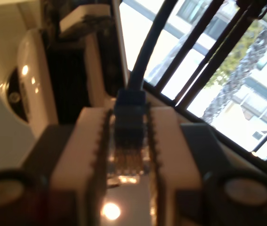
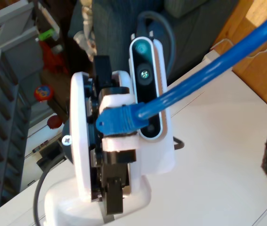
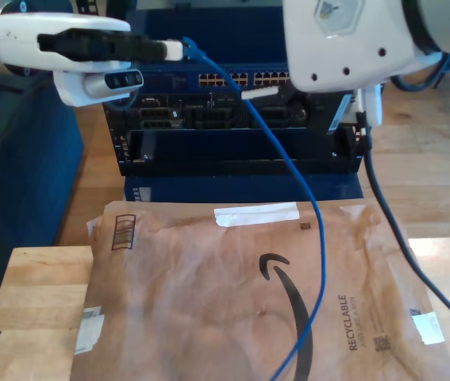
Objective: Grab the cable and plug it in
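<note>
My first pincer [image 3: 169, 50] is clenched on one plug [image 1: 131, 106] of the cable [image 3: 292, 171], at the exterior view's upper left. The blue boot sits between the ribbed pads [image 1: 98, 155], with the clear tip pointing back between the jaws. From there the cable arcs down in front of the rack [image 3: 232, 119], crosses the envelope [image 3: 209, 302] on the desk [image 3: 42, 294], and runs off the exterior view's lower edge. My second pincer is released.

I judge the cable to be light and limp. It sags in a loose curve under its own weight, so it will trail and swing rather than hold a line. The jacket looks smooth and could slip through a loose grip. The plug is the stiff part but small, and its clear tip and latch are likely fragile. The boot just behind the tip is the best place to hold it, as it leaves the tip free to enter a port [image 3: 217, 79].

The envelope reads "RECYCLABLE" [image 3: 359, 321] along one side. It also carries a curved smile-arrow mark [image 3: 284, 282] and a barcode [image 3: 123, 232] too small to read. The rack's labels are too blurred to read.
</note>
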Available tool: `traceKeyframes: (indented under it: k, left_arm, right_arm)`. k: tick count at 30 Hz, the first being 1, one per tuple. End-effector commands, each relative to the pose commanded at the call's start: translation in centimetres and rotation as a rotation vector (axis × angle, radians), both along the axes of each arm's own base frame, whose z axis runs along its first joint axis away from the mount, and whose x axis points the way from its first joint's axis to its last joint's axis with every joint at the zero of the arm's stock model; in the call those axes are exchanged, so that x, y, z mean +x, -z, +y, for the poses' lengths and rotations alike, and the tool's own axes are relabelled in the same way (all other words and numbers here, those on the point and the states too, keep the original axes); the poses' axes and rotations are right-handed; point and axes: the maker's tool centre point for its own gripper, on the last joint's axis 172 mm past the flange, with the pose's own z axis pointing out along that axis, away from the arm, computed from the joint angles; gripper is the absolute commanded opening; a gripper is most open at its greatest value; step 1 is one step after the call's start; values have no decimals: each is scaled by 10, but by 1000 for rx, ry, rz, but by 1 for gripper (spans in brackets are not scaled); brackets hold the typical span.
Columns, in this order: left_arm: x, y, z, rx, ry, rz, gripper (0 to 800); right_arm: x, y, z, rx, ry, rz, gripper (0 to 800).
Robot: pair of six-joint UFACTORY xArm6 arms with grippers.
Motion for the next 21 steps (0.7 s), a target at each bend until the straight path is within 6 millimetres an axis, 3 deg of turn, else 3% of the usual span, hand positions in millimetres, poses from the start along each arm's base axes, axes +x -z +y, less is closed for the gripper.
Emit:
traceKeyframes:
  k: [10, 16, 21]
  left_arm:
    - [-3, 8, 0, -12, 11, 53, 2]
    - [-8, -7, 3, -90, 30, 80, 2]
    - [-12, -9, 4, -100, 46, 81, 3]
  right_arm:
    - [-6, 0, 32, 63, -18, -101, 794]
    - [-5, 5, 32, 82, 1, -132, 794]
    - [-5, 3, 35, 91, 1, -144, 773]
